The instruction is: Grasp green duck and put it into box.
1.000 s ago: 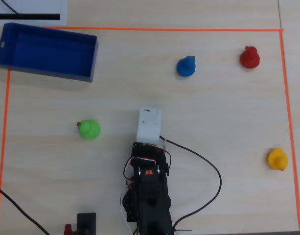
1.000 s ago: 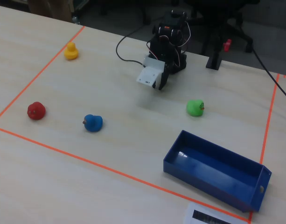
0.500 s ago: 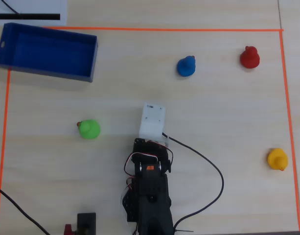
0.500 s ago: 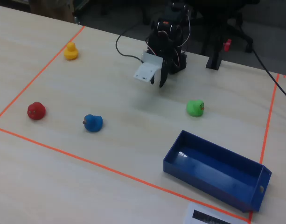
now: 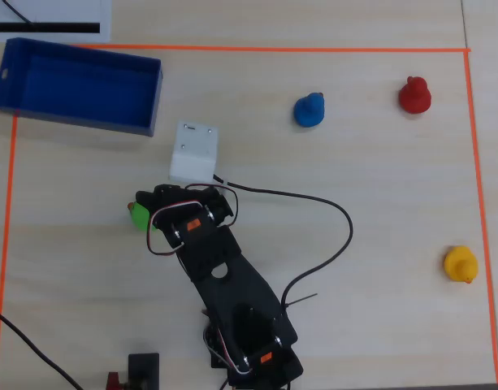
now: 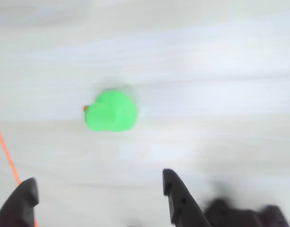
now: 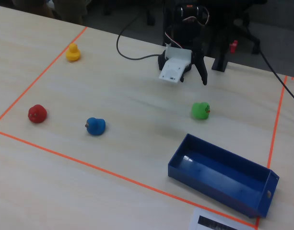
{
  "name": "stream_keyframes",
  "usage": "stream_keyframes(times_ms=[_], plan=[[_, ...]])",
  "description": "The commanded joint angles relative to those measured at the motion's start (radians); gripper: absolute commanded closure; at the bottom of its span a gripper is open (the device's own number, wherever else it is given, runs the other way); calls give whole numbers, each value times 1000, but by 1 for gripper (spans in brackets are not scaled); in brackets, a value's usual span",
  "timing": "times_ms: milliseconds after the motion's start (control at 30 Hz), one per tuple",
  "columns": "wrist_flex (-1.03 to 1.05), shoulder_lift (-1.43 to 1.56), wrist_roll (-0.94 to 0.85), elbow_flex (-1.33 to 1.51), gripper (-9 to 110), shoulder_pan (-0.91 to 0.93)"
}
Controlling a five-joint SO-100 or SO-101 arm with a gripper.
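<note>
Green duck (image 6: 111,111) whole in wrist view, half-hidden overhead; end effector (image 6: 100,194) spread.

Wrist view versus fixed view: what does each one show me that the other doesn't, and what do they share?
Only the wrist view shows the open claw from close up, its two dark tips spread, with the green duck lying on the table ahead of them, untouched. Only the fixed view shows the blue box, empty, plus the blue duck, red duck, yellow duck and the arm's base. Both show the green duck, the pale wooden table and the orange tape line.
</note>
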Motion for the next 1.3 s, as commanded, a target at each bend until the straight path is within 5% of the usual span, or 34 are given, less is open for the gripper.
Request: stream_keyframes(times_ms=[0, 400, 1267], plan=[[-91, -48, 100, 0, 67, -54], [-324, -181, 288, 146, 67, -183], [-483, -224, 334, 259, 68, -181]])
